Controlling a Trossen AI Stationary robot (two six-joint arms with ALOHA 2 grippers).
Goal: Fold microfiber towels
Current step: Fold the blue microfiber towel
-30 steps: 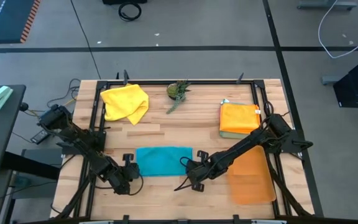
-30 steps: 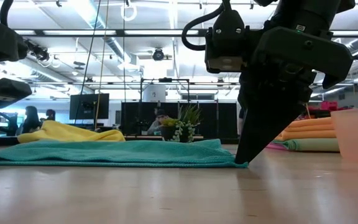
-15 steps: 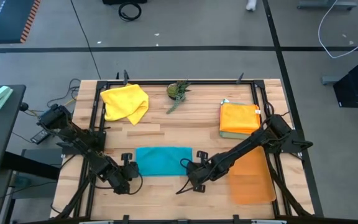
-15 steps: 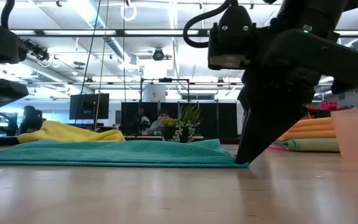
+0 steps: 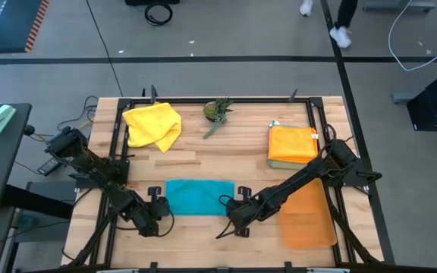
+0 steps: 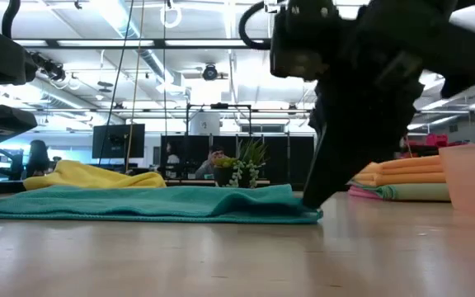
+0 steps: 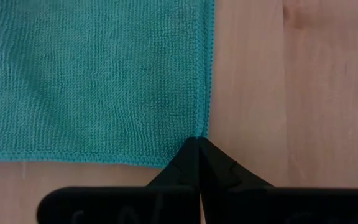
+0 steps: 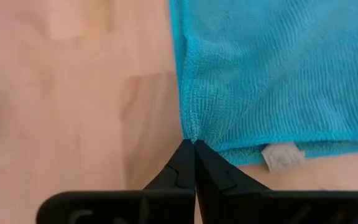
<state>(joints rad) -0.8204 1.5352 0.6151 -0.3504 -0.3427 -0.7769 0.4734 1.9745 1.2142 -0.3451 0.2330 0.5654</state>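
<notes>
While the teal towel (image 5: 199,196) lies flat on the table (image 5: 234,148), the left hand (image 5: 160,214) and right hand (image 5: 234,215) each pinch one of its near corners between pressed-together fingers.

Both dark arms reach low across the table's front. The left gripper (image 7: 199,142) and the right gripper (image 8: 195,144) are each pinched closed, tips down.

Teal towel (image 5: 199,196) flat (near edge), yellow towel (image 5: 153,125) crumpled, orange towels (image 5: 291,144) stacked
</notes>
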